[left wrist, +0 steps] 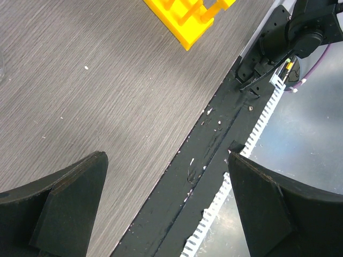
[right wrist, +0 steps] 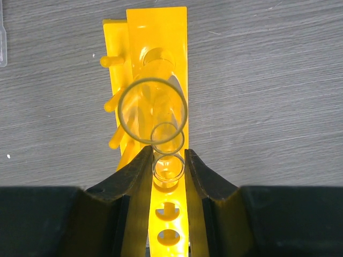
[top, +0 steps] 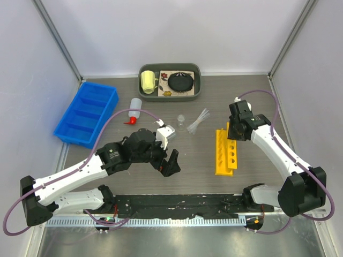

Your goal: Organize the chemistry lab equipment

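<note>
The yellow tube rack [top: 225,155] lies right of centre; it also shows in the right wrist view [right wrist: 171,32] and the left wrist view [left wrist: 187,21]. Three clear tubes stand in its holes: a wide one [right wrist: 153,110], a thin one [right wrist: 167,138] and the nearest one [right wrist: 168,171]. My right gripper [right wrist: 167,155] [top: 235,133] is shut on the nearest tube, which sits in its hole. My left gripper [left wrist: 165,156] [top: 171,161] is open and empty over the table. The red-capped squeeze bottle [top: 134,109], a small glass beaker [top: 181,122] and loose clear tubes [top: 199,122] lie mid-table.
A blue divided bin [top: 86,113] stands at the left. A grey tray [top: 197,85] at the back holds a yellow mug [top: 148,82] and a black disc [top: 181,82]. The black base rail [left wrist: 214,139] runs along the front edge.
</note>
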`<state>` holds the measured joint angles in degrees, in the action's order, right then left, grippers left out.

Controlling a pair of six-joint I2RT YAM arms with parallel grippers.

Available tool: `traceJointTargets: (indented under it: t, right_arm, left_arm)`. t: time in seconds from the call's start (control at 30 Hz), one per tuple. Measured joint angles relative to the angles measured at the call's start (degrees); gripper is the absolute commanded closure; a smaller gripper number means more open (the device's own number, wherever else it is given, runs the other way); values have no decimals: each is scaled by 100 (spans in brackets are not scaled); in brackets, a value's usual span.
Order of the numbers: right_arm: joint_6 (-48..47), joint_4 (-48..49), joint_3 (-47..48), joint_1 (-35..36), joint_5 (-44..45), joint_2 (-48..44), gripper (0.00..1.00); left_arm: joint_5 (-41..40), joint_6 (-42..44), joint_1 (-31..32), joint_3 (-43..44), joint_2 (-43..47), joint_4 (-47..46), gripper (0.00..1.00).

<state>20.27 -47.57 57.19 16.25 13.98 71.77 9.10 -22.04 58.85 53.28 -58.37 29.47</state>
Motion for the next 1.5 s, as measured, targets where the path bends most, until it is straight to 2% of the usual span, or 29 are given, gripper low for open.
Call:
traceJointTargets:
  t: [1.03,1.2,1.5]
  right_arm:
    - [37,11,-50,31,164,195,86]
    - [66,-15,-20,133,284,254,81]
    - [109,-127,81,269,398,317,54]
  left_arm:
    - [4,-24,0,-70,144,-7,0]
    - [4,-24,0,-72,175,-7,0]
    - [9,-24,0,-72,177,-7,0]
